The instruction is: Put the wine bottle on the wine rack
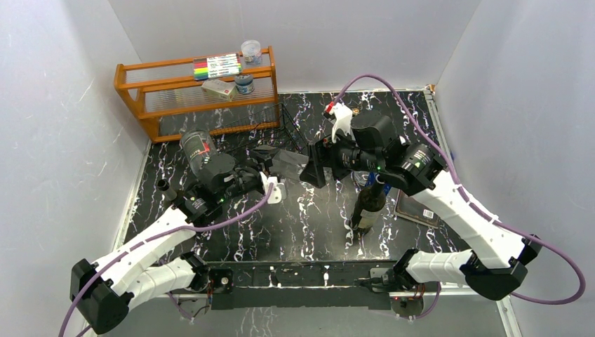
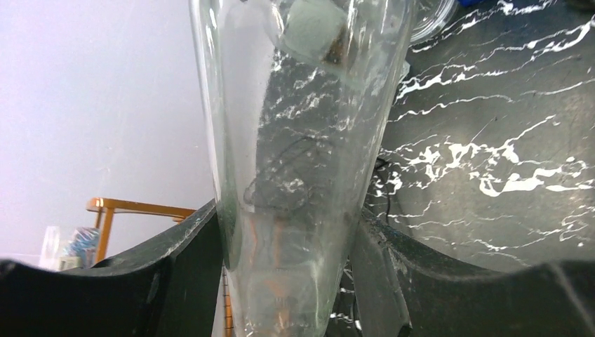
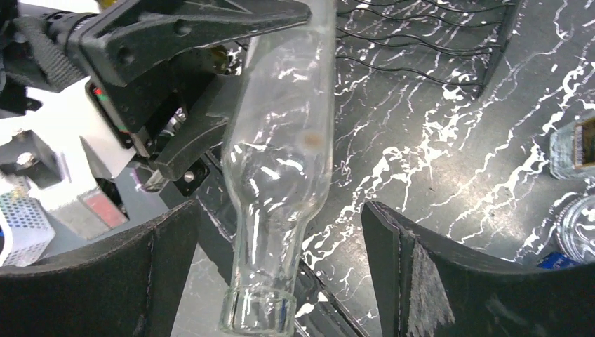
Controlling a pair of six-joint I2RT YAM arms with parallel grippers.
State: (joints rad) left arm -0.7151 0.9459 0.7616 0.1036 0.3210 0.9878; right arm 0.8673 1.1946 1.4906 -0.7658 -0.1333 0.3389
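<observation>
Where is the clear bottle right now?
Top view: mid-table, the clear bottle is clamped in the left claw, its neck inside the open right claw, just short of the black wine rack.

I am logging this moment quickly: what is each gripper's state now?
Left gripper: closed on the clear glass bottle.
Right gripper: open, either side of the bottle, not touching.

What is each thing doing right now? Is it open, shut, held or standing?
left gripper, jaws shut on the clear bottle.
right gripper, jaws open on either side of that bottle's neck, not touching it.
clear bottle, held in the air, uncapped, empty.
dark bottle, standing upright.
rack, no bottle seen on it.
</observation>
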